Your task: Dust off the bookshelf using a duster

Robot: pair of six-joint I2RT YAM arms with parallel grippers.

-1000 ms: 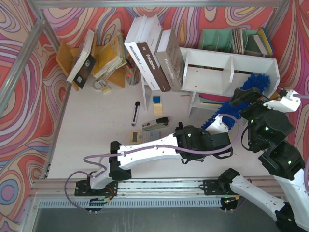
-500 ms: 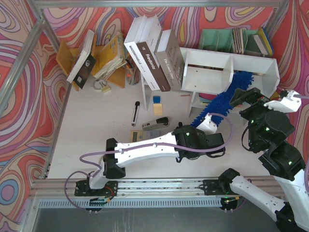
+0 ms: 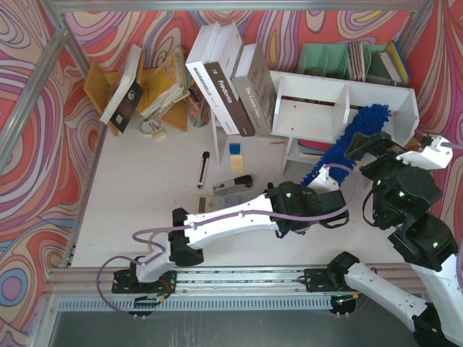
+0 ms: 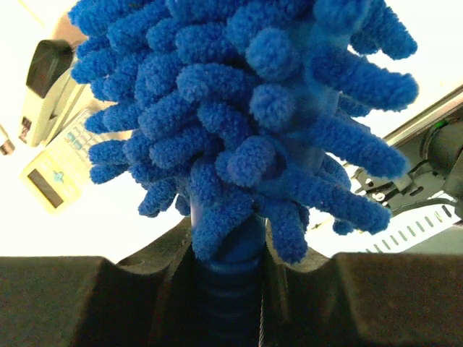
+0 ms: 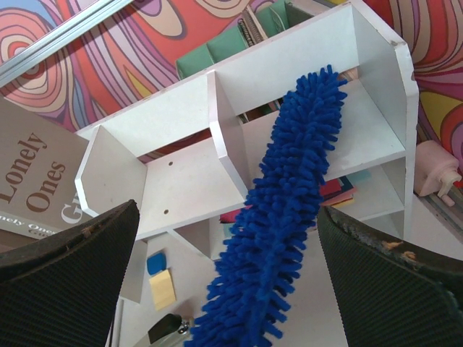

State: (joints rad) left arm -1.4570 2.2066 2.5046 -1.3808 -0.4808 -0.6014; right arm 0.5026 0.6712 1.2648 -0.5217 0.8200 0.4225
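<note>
Toward the far right corner of the worktop, the bookshelf point(image 3: 311, 108) stands with the duster point(image 3: 351, 137) leaning into its right compartment, the fluffy head lying across the boards just right of the centre divider point(image 5: 228, 148). The short handle is clamped between the closed fingers of the left gripper point(image 4: 228, 253). Over the last second the head has swept from the compartment's right side toward the divider and come partway back. Meanwhile the left gripper has ended up near where it started, though the duster now stands steeper. I judge wiping strokes are under way in this compartment, with the left one not yet reached. The right gripper point(image 5: 226, 224) hovers before the shelf, jaws spread wide, holding nothing.
</note>
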